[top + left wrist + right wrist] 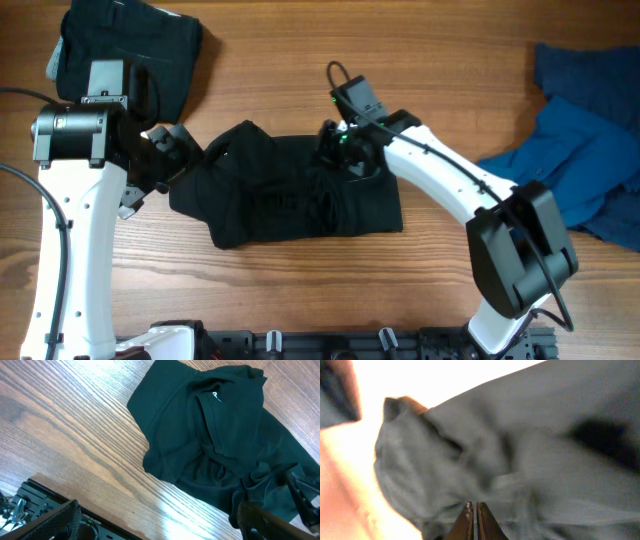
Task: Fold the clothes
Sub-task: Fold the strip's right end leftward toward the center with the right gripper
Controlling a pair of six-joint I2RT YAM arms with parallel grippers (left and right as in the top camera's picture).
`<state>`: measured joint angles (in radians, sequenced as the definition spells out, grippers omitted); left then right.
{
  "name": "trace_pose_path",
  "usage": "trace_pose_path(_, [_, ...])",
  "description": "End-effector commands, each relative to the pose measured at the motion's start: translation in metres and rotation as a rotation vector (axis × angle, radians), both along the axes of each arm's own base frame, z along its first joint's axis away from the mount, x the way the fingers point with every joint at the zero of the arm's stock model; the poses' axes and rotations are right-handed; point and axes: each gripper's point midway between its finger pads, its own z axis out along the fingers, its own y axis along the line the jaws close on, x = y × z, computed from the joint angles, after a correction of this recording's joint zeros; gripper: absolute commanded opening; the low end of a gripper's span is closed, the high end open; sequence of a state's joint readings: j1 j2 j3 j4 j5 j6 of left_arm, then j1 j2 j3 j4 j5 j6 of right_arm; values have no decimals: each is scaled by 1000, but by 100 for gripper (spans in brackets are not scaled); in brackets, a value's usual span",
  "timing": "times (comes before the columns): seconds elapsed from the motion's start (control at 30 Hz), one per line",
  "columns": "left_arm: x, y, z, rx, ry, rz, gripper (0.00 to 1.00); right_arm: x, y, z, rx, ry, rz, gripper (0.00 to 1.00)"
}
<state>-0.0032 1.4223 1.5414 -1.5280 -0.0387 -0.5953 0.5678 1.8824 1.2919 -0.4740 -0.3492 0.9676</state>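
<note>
Overhead, a wooden table (300, 300) is seen, and a black shirt (290, 195) is spread across the middle of it. The shirt is bunched and wrinkled, not flat. A heap of blue clothes (590, 170) is left at the right edge, well apart from the shirt. Another black heap (130, 50) is kept at the top left corner.

The left gripper (160, 165) is held just beside the left end of the shirt. Its fingers are spread wide and nothing is held in them. The right gripper (340, 140) is moving above the top edge of the shirt. Its fingers are pressed together above the cloth. A bit of cloth may be pinched there, but that cannot be seen for sure.

A small white mark (216, 396) is shown on the shirt in the left wrist view.

The step in hand seems to be the grabbing of the shirt, so that it can be pulled flat. Next, the left end should be grabbed too, and the cloth should be lifted and stretched gently, so that no fold is trapped.
</note>
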Motion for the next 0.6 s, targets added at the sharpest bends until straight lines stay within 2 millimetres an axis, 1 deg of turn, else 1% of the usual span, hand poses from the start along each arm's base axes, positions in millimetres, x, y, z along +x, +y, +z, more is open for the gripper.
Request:
trace_pose_path(0.0, [0,2,-2,2,4,-9,99,-10,43,15,118,-54,126,4])
trace_pose_path(0.03, [0,2,-2,2,5,-9,100,-10,50,19,139,-72,145,4])
trace_pose_path(0.13, [-1,2,-2,2,6,-9,100,-10,58,28,170,-132,227,5])
trace_pose_path(0.2, [-2,2,-2,5,9,-9,100,-9,52,34,168,-149,248,5])
trace_pose_path(0.27, [-2,3,-2,12,13,-8,100,-4,37,43,147,-157,217,4])
trace_pose_path(0.33, [-3,4,-2,17,17,-10,100,6,9,55,94,-168,138,4])
trace_pose_path(0.43, [-3,4,-2,20,17,-25,100,14,-42,67,7,-130,-34,4])
trace_pose_path(0.5, [-2,4,-2,19,14,-25,100,15,-72,68,-49,-102,-105,4])
trace_pose_path(0.57, [-1,4,-2,19,7,-24,100,12,-95,57,-121,-57,-150,4])
